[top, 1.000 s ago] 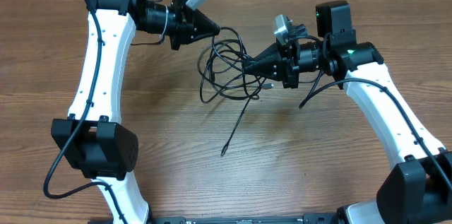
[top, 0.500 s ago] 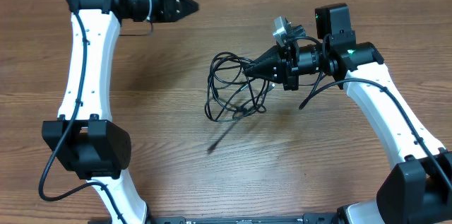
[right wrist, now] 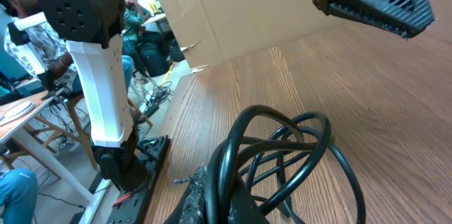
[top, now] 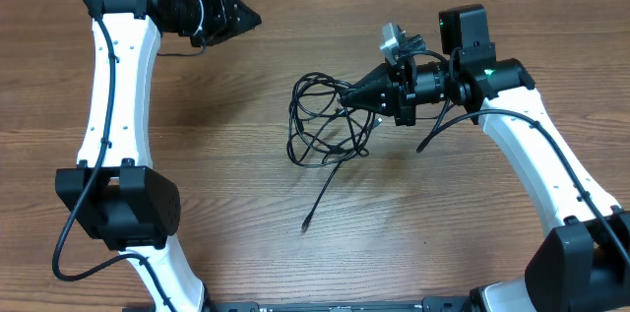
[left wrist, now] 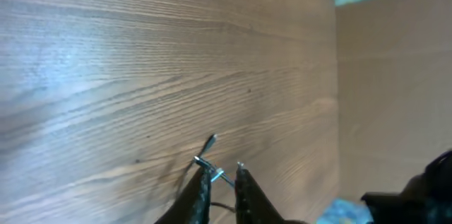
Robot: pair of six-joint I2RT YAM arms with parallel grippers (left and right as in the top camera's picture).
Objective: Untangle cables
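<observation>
Overhead view, items taken left to right.

1. Left gripper [top: 248,19]: positioned over the back of the wooden table [top: 443,243], left of centre, well apart from the cables, with no cord running to it. In the left wrist view its fingers [left wrist: 201,192] stand a narrow gap apart. A small silvery piece [left wrist: 215,174] shows at their tips. Whether it is pinched there, or what it is, cannot be told.

2. Cables [top: 320,125]: hanging from the right gripper above mid-table as a loose cluster of overlapping black loops. One strand trails towards the near edge and ends in a small plug [top: 306,225], which dangles free above the wood.

3. Right gripper [top: 346,97]: pointed leftwards into the upper right side of the cluster and closed on the cords. The right wrist view shows loops rising from between its fingertips and fanning out above the table.

Assessment: the right grip appears to serve as an anchor, holding the cluster steady so that a single strand can be drawn out by the other arm. The loops cross at several places, so the work looks unfinished. The free tail with the plug is the obvious strand to take. A pull against the anchored side could tighten the crossings rather than open them.
</observation>
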